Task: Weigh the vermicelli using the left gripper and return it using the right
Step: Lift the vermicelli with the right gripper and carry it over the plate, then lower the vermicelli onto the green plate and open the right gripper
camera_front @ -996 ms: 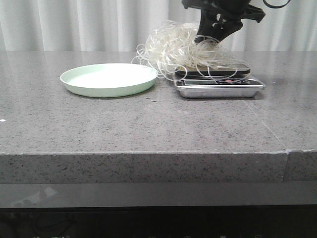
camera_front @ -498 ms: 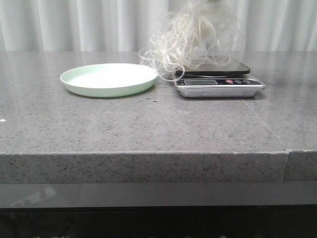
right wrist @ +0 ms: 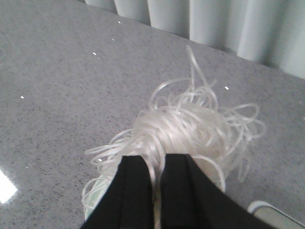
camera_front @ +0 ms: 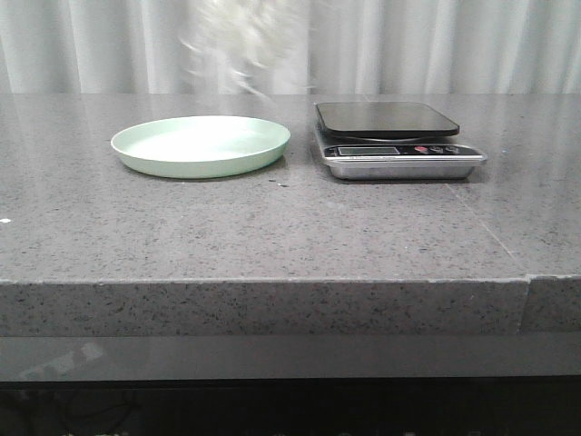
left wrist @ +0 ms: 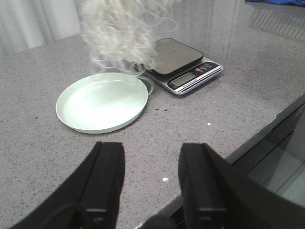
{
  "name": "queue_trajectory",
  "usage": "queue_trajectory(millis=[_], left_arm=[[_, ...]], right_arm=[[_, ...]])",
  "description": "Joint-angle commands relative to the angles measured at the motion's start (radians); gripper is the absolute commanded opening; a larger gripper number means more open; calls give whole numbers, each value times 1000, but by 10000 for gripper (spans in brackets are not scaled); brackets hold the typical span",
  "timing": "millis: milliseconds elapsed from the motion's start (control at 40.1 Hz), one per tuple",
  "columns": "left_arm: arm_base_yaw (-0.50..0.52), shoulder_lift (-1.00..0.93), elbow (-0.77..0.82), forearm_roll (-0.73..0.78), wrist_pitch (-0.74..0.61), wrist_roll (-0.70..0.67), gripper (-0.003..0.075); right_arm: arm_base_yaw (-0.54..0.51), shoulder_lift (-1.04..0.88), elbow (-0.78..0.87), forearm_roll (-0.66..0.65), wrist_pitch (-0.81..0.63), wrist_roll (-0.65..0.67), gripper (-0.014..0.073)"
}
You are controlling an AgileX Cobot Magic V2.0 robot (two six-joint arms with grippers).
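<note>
The vermicelli (camera_front: 243, 41), a whitish tangle of thin strands, hangs blurred in the air above the far side of the pale green plate (camera_front: 200, 145). In the left wrist view it hangs (left wrist: 121, 33) over the plate's far rim (left wrist: 101, 101), beside the scale (left wrist: 178, 61). My right gripper (right wrist: 158, 164) is shut on the vermicelli (right wrist: 190, 133) and holds it off the table; the arm itself is out of the front view. My left gripper (left wrist: 151, 160) is open and empty, high above the table, out of the front view.
A steel kitchen scale (camera_front: 397, 145) with a bare dark platform stands to the right of the plate. White curtains close off the back. The grey stone table (camera_front: 272, 227) has its front edge low in the front view.
The vermicelli was lifted off the scale and carried up and to the left, to above the plate. The scale platform is now bare and the right arm has left the front view.
</note>
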Motion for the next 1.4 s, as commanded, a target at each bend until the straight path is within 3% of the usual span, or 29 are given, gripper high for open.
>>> queue_trajectory(millis=[0, 249, 698, 947, 1370], left_arm=[[-5, 6, -24, 0, -75, -9, 365], [-5, 6, -24, 0, -75, -9, 365], [-5, 6, -24, 0, -75, -9, 365], [-5, 6, -24, 0, -75, -9, 365], [-5, 6, -24, 0, -75, -9, 365]], right_arm=[[28, -25, -77, 20, -110, -17, 166], [74, 72, -89, 9, -167, -18, 166], [117, 223, -89, 0, -69, -18, 172], [114, 234, -89, -16, -22, -18, 441], [100, 88, -89, -87, 103, -18, 458]])
